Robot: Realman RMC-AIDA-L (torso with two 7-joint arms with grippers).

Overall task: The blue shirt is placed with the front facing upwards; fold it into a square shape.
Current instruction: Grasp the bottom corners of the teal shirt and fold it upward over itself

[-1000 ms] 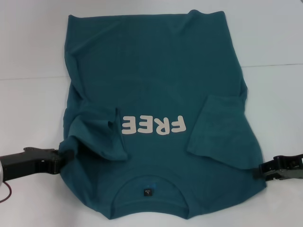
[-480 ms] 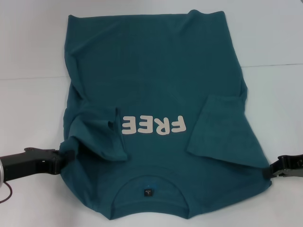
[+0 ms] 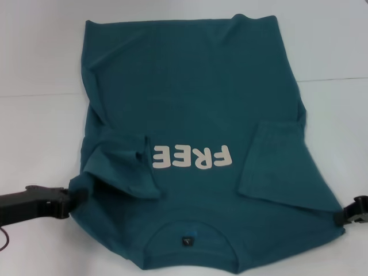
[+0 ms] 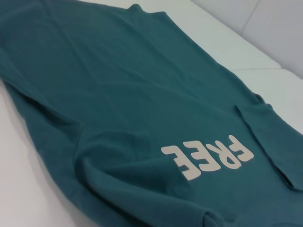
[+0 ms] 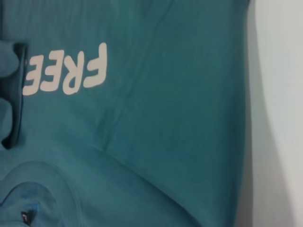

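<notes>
The blue shirt (image 3: 190, 98) lies front up on the white table, collar and black neck label (image 3: 188, 241) nearest me. Both short sleeves are folded in over the chest, either side of the cream "FREE" lettering (image 3: 192, 156). My left gripper (image 3: 73, 196) sits at the shirt's left shoulder edge, shut on the cloth. On the opposite side, my right gripper (image 3: 347, 217) holds the right shoulder corner at the picture's edge. The left wrist view shows the shirt (image 4: 118, 85) stretching away with its lettering. The right wrist view shows the shirt (image 5: 180, 118) and collar close up.
The white table (image 3: 40, 144) surrounds the shirt, with a faint seam (image 3: 34, 95) running across it at the far part. The shirt's collar edge lies close to the table's near side.
My right gripper has drawn back toward me and outward; the left one has barely moved. The shirt has slid nearer, and its right shoulder corner is pulled out flatter.
</notes>
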